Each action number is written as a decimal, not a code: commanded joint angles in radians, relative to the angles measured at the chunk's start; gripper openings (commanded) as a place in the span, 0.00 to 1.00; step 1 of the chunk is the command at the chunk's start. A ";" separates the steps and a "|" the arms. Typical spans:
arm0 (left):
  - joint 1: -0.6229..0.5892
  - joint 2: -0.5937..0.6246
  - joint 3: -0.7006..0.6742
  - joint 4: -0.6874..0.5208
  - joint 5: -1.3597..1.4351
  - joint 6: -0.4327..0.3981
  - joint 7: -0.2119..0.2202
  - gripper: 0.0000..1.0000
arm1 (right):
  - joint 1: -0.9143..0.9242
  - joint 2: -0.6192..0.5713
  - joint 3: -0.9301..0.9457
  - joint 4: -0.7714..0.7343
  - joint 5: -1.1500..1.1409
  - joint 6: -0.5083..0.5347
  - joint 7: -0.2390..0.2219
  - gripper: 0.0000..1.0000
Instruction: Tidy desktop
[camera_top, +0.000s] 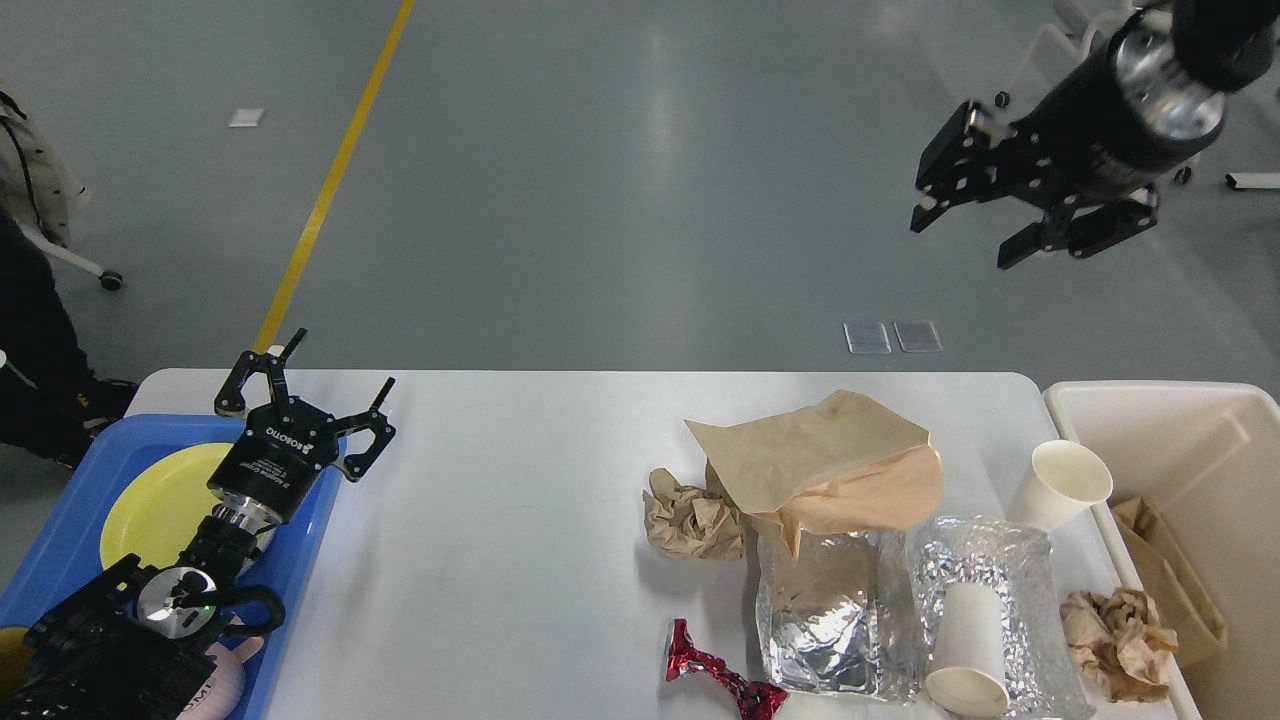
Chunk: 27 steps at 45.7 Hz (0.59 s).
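A white desk (500, 520) with rounded corners fills the lower half of the frame, seen from above, with grey floor beyond it. At the lower left, the left claw (305, 385) hangs open and empty over the far edge of a blue tray (300, 570), which holds a yellow plate (150, 495). At the upper right, the right claw (965, 225) hovers open and empty high above the level of the desk top.

Litter is clustered at the lower right of the desk: a flat brown paper bag (820, 465), a crumpled brown paper ball (690, 515) just beside it, a foil pouch (825, 620), crinkled foil (1010, 580) around a paper cup on its side (968, 640), another tilted paper cup (1065, 483), a red foil wrapper (715, 675) and a second crumpled paper ball (1118, 630). At the right edge stands a cream bin (1150, 410) holding brown paper (1175, 580).
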<state>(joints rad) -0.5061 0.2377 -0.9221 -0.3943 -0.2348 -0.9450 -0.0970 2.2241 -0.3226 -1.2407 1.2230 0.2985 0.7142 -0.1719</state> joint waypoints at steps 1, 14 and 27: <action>0.000 0.000 -0.003 0.000 0.000 -0.001 0.000 0.99 | -0.147 0.077 -0.010 0.046 0.123 -0.146 -0.011 1.00; -0.002 0.000 -0.011 0.002 0.000 0.002 -0.012 0.99 | -0.345 0.226 0.003 0.043 0.436 -0.360 -0.020 1.00; -0.002 -0.001 -0.009 0.002 0.000 0.002 -0.012 0.99 | -0.511 0.264 0.017 -0.002 0.453 -0.528 -0.018 1.00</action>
<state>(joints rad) -0.5073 0.2368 -0.9328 -0.3924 -0.2348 -0.9434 -0.1090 1.7756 -0.0751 -1.2305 1.2462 0.7514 0.2346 -0.1904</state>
